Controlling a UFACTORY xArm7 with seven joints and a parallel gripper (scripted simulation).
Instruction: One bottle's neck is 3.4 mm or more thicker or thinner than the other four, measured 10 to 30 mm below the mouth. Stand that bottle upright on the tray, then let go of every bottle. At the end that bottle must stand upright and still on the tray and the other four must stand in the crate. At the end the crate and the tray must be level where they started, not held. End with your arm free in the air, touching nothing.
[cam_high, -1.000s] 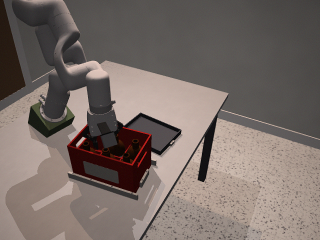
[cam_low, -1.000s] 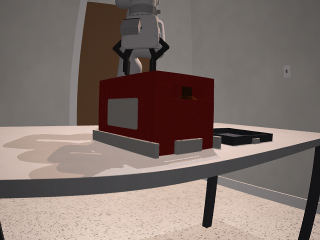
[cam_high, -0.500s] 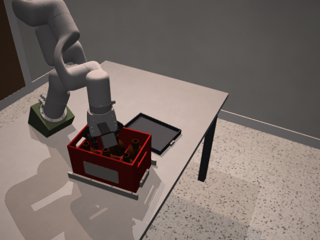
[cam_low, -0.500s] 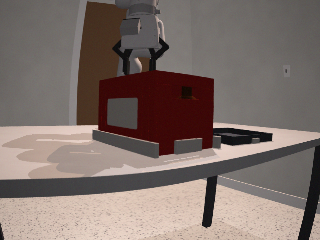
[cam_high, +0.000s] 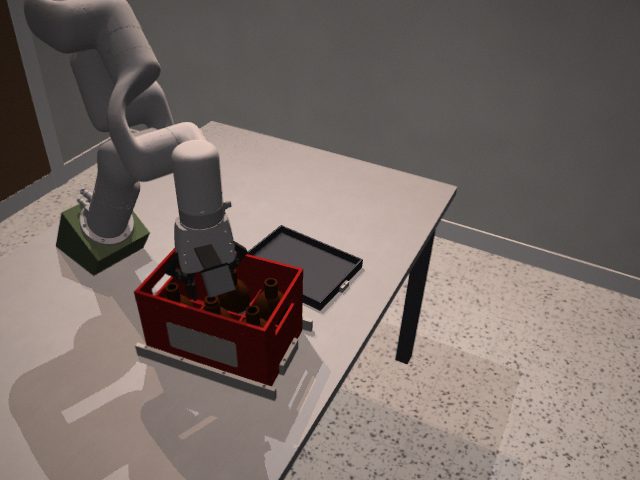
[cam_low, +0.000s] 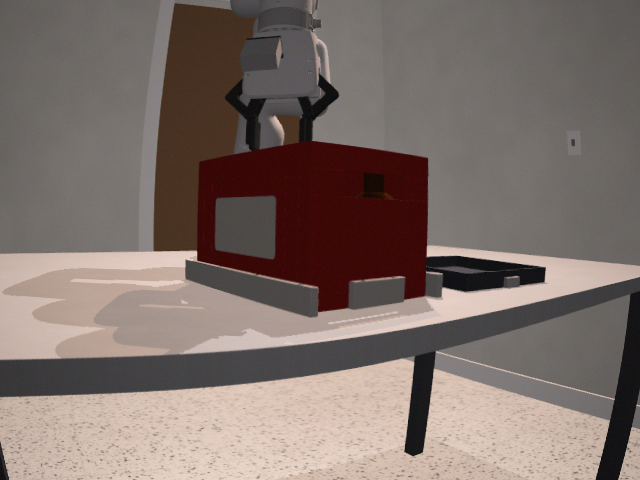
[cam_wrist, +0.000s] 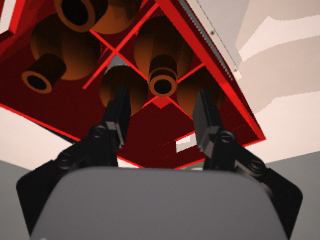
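Observation:
The red crate (cam_high: 155, 322) (cam_low: 361, 242) (cam_wrist: 65, 112) stands level on the table, with five brown bottles upright in it. In the top view four mouths show, on a left bottle (cam_high: 172, 290), a middle one (cam_high: 211, 302) and two right ones (cam_high: 252, 313) (cam_high: 270, 286); a fifth bottle (cam_high: 238, 297) is partly behind the wrist camera. My gripper (cam_low: 280, 143) (cam_wrist: 162, 100) is open and points down, fingertips near rim height. In the wrist view a bottle mouth (cam_wrist: 162, 85) shows between the fingers, untouched as far as seen. The fingers hide two other necks. The odd neck cannot be told. The black tray (cam_high: 310, 263) (cam_low: 491, 281) is empty.
Grey stop strips (cam_high: 206, 369) (cam_low: 248, 286) lie along the crate's foot. A small stop (cam_high: 344, 285) (cam_low: 511, 281) touches the tray's edge. The tray lies behind the crate in the top view. The crate has thin red dividers inside. The arm's green base (cam_high: 103, 258) stands at the left.

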